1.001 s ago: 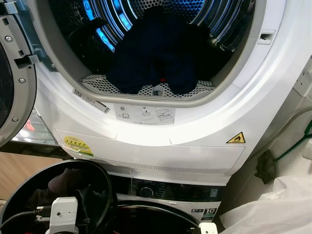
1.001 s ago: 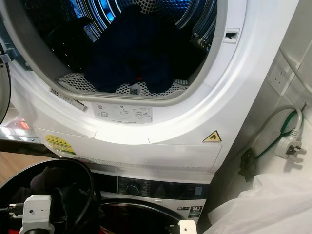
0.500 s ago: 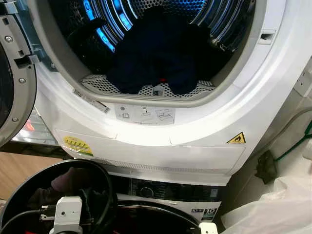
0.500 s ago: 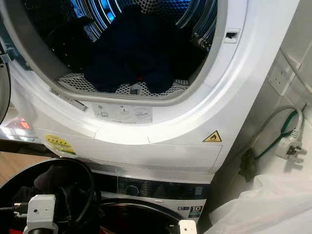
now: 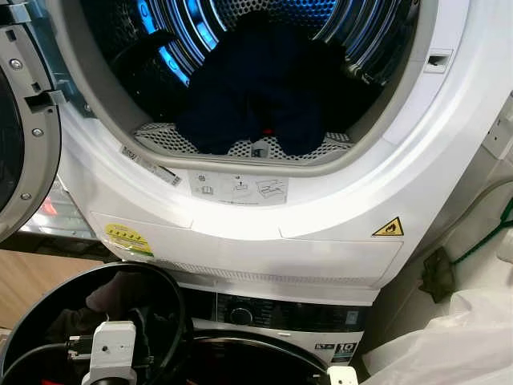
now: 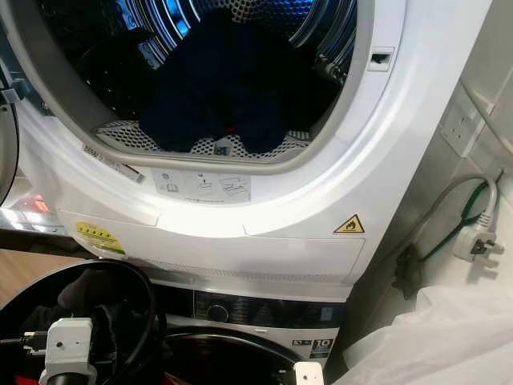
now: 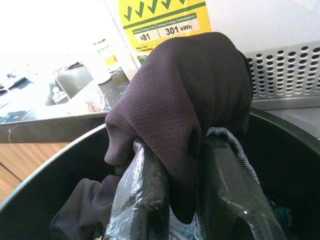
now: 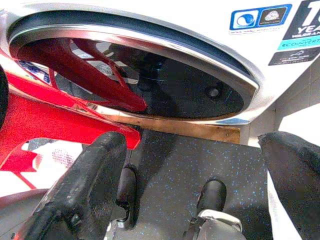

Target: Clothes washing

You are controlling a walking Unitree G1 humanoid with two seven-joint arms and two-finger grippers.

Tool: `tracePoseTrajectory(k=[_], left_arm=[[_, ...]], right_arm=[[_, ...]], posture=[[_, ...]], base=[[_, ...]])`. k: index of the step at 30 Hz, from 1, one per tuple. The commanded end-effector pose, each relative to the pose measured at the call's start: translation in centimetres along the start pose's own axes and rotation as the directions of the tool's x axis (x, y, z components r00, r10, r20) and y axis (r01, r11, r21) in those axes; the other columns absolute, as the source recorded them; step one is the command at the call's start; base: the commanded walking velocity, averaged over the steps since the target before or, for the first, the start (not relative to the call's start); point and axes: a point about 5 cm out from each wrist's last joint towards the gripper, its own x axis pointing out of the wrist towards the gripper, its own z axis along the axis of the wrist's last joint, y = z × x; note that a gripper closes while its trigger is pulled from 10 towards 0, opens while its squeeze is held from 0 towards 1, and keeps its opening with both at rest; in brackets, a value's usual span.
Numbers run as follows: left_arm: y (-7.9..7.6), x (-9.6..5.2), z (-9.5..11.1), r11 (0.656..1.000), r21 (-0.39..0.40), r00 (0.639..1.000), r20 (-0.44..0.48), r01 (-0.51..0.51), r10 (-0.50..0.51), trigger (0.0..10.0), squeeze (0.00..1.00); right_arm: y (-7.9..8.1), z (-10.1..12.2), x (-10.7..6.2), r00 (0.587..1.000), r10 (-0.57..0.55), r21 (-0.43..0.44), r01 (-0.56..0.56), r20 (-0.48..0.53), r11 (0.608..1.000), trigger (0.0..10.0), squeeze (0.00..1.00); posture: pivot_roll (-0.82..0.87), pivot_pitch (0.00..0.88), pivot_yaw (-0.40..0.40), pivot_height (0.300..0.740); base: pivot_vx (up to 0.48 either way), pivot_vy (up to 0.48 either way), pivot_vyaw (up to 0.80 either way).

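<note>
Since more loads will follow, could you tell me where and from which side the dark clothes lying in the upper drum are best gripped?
Grip the raised hump at the middle of the dark clothes, coming straight in through the open drum mouth from the front and slightly above. The pile bunches highest there, giving the jaws folds to pinch, while its lower edge lies flat on the perforated lip.

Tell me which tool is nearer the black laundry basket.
Left. The left tool is inside the black laundry basket, shut on a dark mesh garment. The right tool hangs open beside it, over the speckled floor by the lower washer door.
</note>
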Motion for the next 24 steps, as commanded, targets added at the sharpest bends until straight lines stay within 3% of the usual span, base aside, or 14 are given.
tracePoseTrajectory(k=[1, 2, 5, 6, 7, 20, 23, 24], left_arm=[[-0.2, 0.4, 1.4, 1.0, 0.009, 0.996, 0.089, 0.007, -0.008, 10.0, 0.0], [-0.2, 0.4, 1.4, 1.0, 0.005, 0.996, 0.091, 0.012, -0.012, 10.0, 1.0], [-0.3, 0.4, 1.4, 1.0, 0.001, 0.996, 0.089, 0.01, -0.01, 10.0, 1.0], [-0.3, 0.4, 1.4, 1.0, 0.002, 0.996, 0.089, 0.007, -0.007, 10.0, 0.31], [-0.3, 0.4, 1.4, 1.0, 0.003, 0.996, 0.088, 0.002, -0.003, 10.0, 0.0], [-0.3, 0.7, 1.3, 1.0, 0.001, 0.997, 0.079, -0.009, 0.009, 10.0, 0.0], [0.1, 0.6, 0.4, 0.999, -0.019, 0.999, 0.01, -0.048, 0.048, 10.0, 0.0], [0.6, 0.7, -0.3, 0.99, -0.091, 0.993, -0.059, -0.107, 0.102, 10.0, 0.0]], right_arm=[[0.2, -0.1, 0.0, 1.0, 0.005, 0.009, -0.005, -0.003, 1.0, 10.0, 0.0], [0.2, -0.1, 0.0, 1.0, 0.005, 0.009, -0.005, -0.003, 1.0, 10.0, 0.0], [0.2, -0.1, 0.0, 1.0, 0.005, 0.007, -0.005, -0.003, 1.0, 10.0, 0.0], [0.2, -0.1, 0.0, 1.0, 0.004, 0.007, -0.004, -0.003, 1.0, 10.0, 0.0], [0.2, -0.1, 0.0, 1.0, 0.004, 0.007, -0.004, -0.004, 1.0, 10.0, 0.0], [0.2, -0.1, 0.0, 1.0, 0.004, 0.005, -0.004, -0.005, 1.0, 10.0, 0.0], [0.2, -0.1, 0.0, 1.0, 0.004, 0.004, -0.004, -0.005, 1.0, 10.0, 0.0], [0.1, -0.1, 0.0, 1.0, 0.004, 0.004, -0.004, -0.005, 1.0, 10.0, 0.0]], posture=[[0.1, 0.0, 0.05, 0.74], [0.11, 0.0, 0.05, 0.74], [0.1, 0.0, 0.05, 0.74], [0.1, 0.0, 0.05, 0.74], [0.1, 0.0, 0.049, 0.74], [0.1, 0.0, 0.049, 0.74], [0.1, 0.0, 0.049, 0.74], [0.1, 0.0, 0.049, 0.74]], base=[[0.0, 0.0, 0.0], [0.0, 0.0, 0.0], [0.0, 0.0, 0.0], [0.0, 0.0, 0.0], [0.0, 0.0, 0.0], [0.0, 0.0, 0.0], [0.0, 0.0, 0.0], [0.0, 0.0, 0.0]])
